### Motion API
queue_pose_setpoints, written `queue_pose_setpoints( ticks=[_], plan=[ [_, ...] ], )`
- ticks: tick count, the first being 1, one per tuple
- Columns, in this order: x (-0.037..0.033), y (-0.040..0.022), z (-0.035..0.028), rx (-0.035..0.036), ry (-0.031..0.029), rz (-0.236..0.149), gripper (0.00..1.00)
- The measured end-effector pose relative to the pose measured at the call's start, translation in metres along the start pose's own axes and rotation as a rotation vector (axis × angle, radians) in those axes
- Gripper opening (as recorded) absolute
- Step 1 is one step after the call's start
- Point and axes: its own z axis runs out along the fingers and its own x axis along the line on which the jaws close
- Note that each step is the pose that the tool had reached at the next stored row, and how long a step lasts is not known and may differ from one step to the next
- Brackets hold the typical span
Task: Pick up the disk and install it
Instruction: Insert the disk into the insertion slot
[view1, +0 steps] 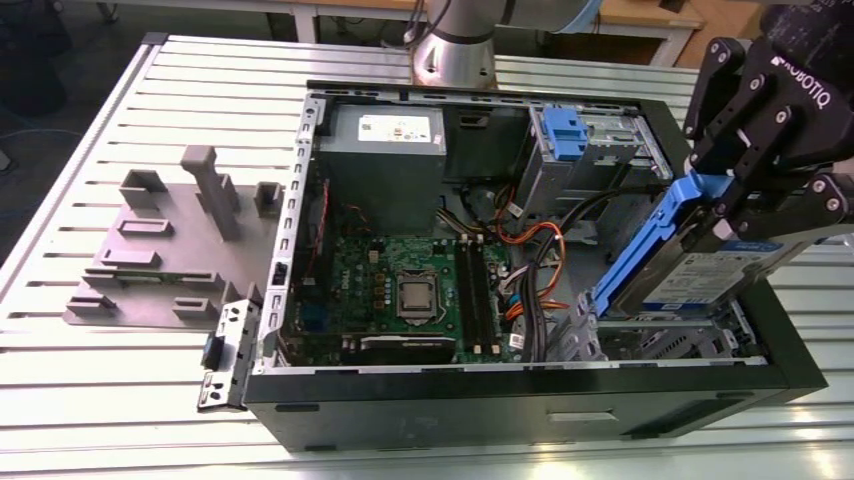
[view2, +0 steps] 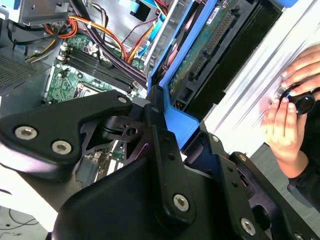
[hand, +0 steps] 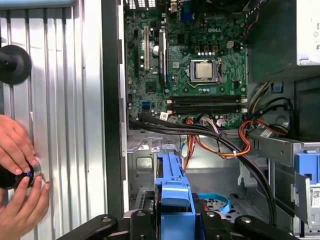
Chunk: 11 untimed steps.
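Note:
The disk (view1: 705, 275), silver with a white-and-blue label and blue side rails, hangs tilted over the right end of the open computer case (view1: 534, 385). My gripper (view1: 731, 200) is shut on the disk's upper end, fingers pressing the blue rails. The disk's lower end dips toward the metal drive bay (view1: 667, 340) in the case's front right corner in the exterior view. The second wrist view shows the disk's green underside (view2: 200, 45) running away from the gripper (view2: 167, 122). In the first wrist view a blue rail (hand: 172, 182) rises from the gripper (hand: 172, 222).
Inside the case lie a green motherboard (view1: 400, 290), a grey power supply (view1: 387, 140), an upright silver cage with a blue latch (view1: 567, 135) and loose cables (view1: 534, 240). A grey fixture plate (view1: 160, 250) lies at the exterior view's left. A person's hands (view2: 285, 125) hold a knob.

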Motion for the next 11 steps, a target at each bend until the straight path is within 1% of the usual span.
queue_pose_setpoints(
  ticks=[3, 11],
  plan=[
    [-0.0003, 0.0, 0.0016, 0.0001, -0.0006, 0.0, 0.36],
    [-0.0021, 0.0001, 0.0016, 0.0, -0.0003, 0.0, 0.36]
  ],
)
